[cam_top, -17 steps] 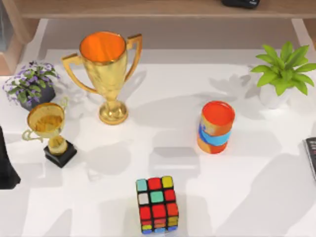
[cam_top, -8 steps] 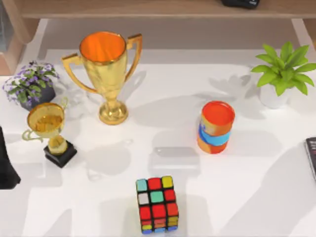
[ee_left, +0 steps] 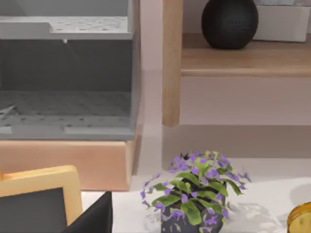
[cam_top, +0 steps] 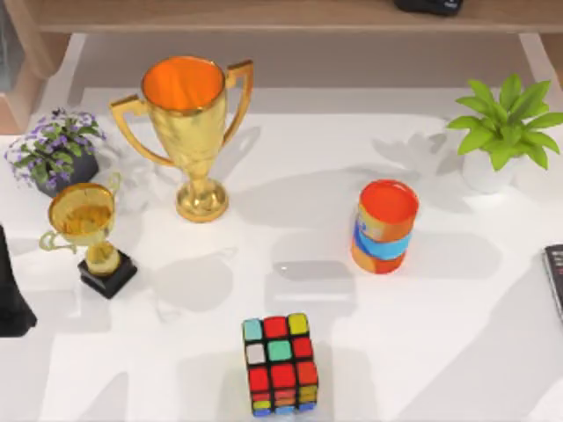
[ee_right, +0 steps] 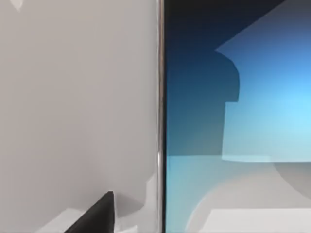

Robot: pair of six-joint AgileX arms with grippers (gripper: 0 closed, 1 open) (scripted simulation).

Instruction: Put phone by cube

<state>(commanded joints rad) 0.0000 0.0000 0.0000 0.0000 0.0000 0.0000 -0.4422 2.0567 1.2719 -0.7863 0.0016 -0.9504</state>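
White tabletop point(cam_top: 457, 352) under the overhead camera, with a wooden shelf point(cam_top: 264, 16) along its far edge. On it I log a Rubik's-type puzzle cube with black frame and coloured stickers point(cam_top: 281, 364) near the front edge, roughly at centre. An orange cylinder with a blue band point(cam_top: 383, 227) stands upright behind the cube and to its right, well apart from it. A large gold trophy cup with an orange interior point(cam_top: 189, 132) stands toward the far left; a small gold trophy on a black base point(cam_top: 91, 233) sits in front of it and further left. A purple-flowered plant in a dark pot point(cam_top: 54, 149) is at the far left, a green leafy plant in a white pot point(cam_top: 503, 132) at the far right. The thin flat phone with a dark frame point(cam_top: 554, 277) lies at the table's right edge, cut by the frame border, well apart from the cube. My right wrist camera looks close down on the phone's glossy blue-to-white screen point(ee_right: 238, 116), lying flat on the white surface. My left arm point(cam_top: 10, 290) is parked at the left edge. I cannot tell whether either gripper is released or clenched.
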